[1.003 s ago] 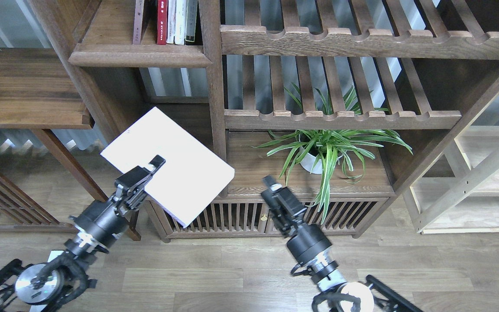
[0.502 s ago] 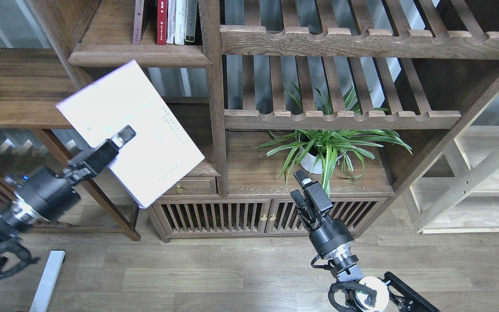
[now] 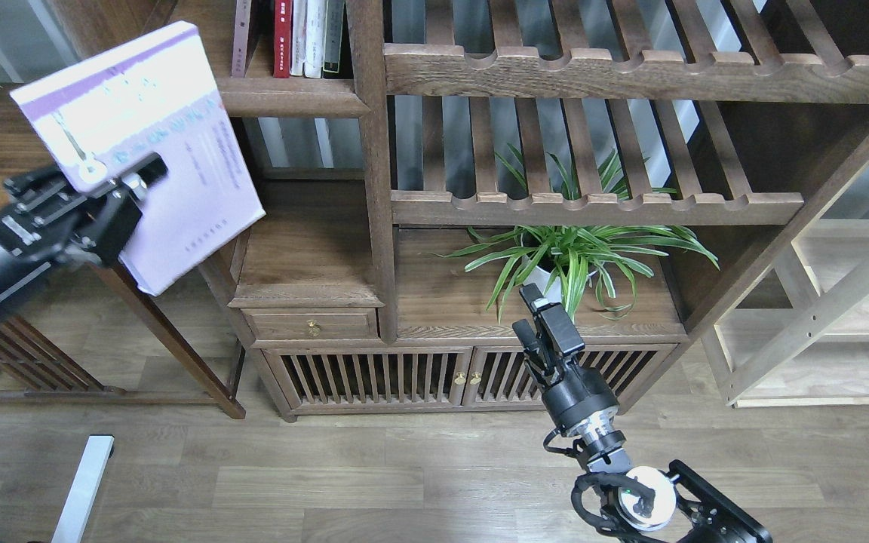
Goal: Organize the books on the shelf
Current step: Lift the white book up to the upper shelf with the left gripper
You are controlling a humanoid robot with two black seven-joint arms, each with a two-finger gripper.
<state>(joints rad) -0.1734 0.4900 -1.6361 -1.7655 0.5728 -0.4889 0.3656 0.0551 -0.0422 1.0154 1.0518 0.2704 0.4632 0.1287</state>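
My left gripper [image 3: 119,179] is shut on the pale lavender-white book [image 3: 185,151] and holds it tilted in the air at the upper left, just left of the shelf [image 3: 291,96]. The book's upper right corner covers the shelf's left end. On the shelf board, a red-spined book [image 3: 281,38] stands upright among white-spined books [image 3: 306,38] against the right post, and a thin dusty-pink one [image 3: 241,38] stands further left. My right gripper [image 3: 531,296] is low in the middle, empty, with its fingers together, in front of the cabinet.
A potted spider plant [image 3: 570,260] stands on the cabinet top just behind my right gripper. Slatted racks with scalloped rails [image 3: 600,72] fill the right side. A small drawer unit [image 3: 310,324] sits below the shelf. A dark side table [image 3: 42,143] stands at the left.
My left arm has swung the lavender-white book up and to the left, from in front of the cabinet to beside the shelf. My right gripper has moved to the right.
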